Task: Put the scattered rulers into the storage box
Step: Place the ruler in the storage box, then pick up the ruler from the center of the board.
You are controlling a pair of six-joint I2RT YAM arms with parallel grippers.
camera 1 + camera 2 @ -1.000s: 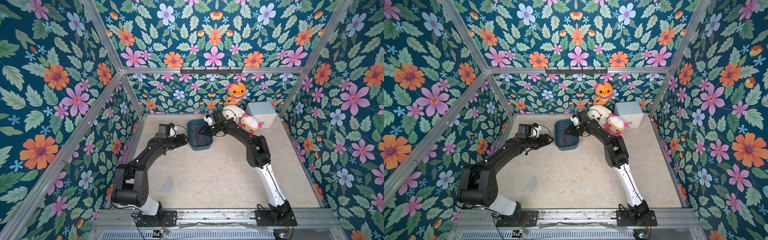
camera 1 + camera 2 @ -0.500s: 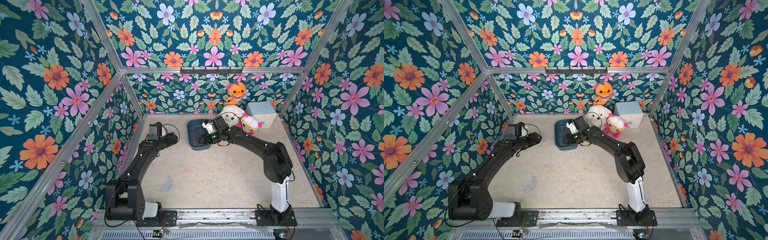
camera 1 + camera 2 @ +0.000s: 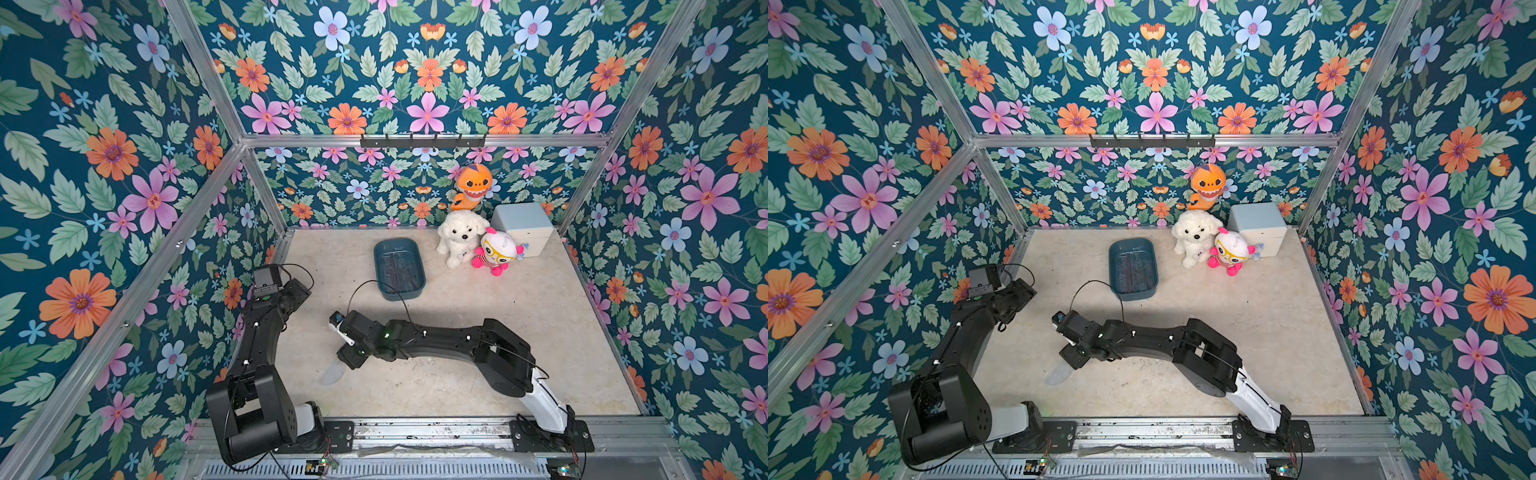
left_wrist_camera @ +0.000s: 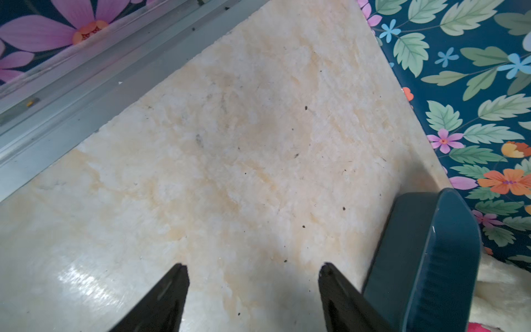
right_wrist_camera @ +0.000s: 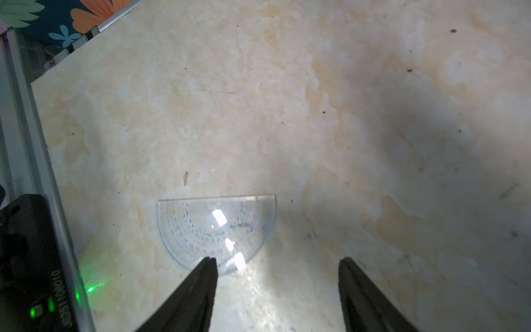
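Right gripper (image 5: 275, 261): my fingers spread wide, holding nothing, low over the protractor (image 5: 215, 230); one tip overlaps its curved edge, the other stands over bare table (image 5: 316, 115).
Left gripper (image 4: 253, 267): fingers wide, empty, well to the left of the storage box (image 4: 431, 258).
Protractor: clear, flat on the table, well apart from the box.
Risk: closing off-centre on so thin and flat a piece, I would likely skid it away or only pinch the stone.
Storage box: pinkish rulers (image 3: 397, 266) lie flat inside; count unclear.
Pale blue cube (image 3: 521, 228): contents unseen.
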